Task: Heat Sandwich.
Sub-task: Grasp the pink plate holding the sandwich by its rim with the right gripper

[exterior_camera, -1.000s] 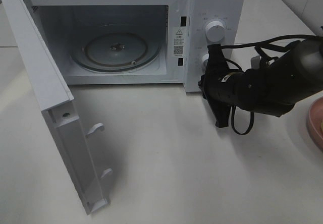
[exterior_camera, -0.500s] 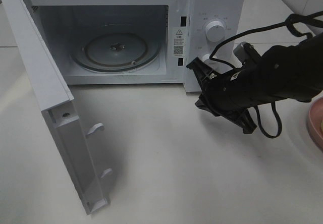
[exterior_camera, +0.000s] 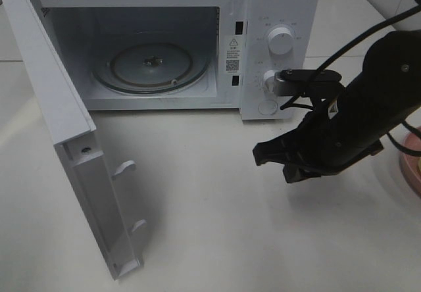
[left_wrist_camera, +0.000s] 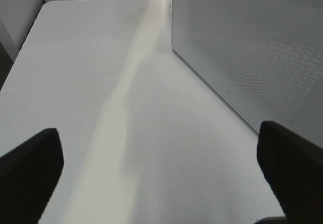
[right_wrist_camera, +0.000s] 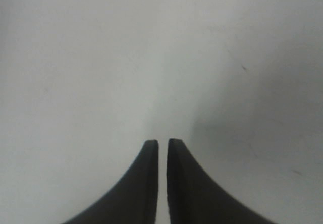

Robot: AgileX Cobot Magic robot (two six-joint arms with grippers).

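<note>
The sandwich is out of view in every frame. The white microwave [exterior_camera: 283, 2] stands at the back with its door [exterior_camera: 59, 121] swung wide open to the left and its glass turntable [exterior_camera: 151, 65] bare. My right gripper [exterior_camera: 262, 154] is shut and empty, low over the table in front of the control panel and pointing left. In the right wrist view its fingertips [right_wrist_camera: 162, 148] are nearly touching above bare white table. My left gripper [left_wrist_camera: 159, 151] is open and empty, beside a perforated white panel of the microwave door [left_wrist_camera: 252, 47]. It does not show in the exterior view.
The edge of a round pink plate [exterior_camera: 412, 164] shows at the far right, partly behind my right arm. The open door juts toward the front left. Two knobs [exterior_camera: 281, 41] sit on the control panel, just behind my right arm.
My right arm has swung down and away from the microwave's control panel. Its gripper now points left, low over the table. The microwave and its door have not moved.
</note>
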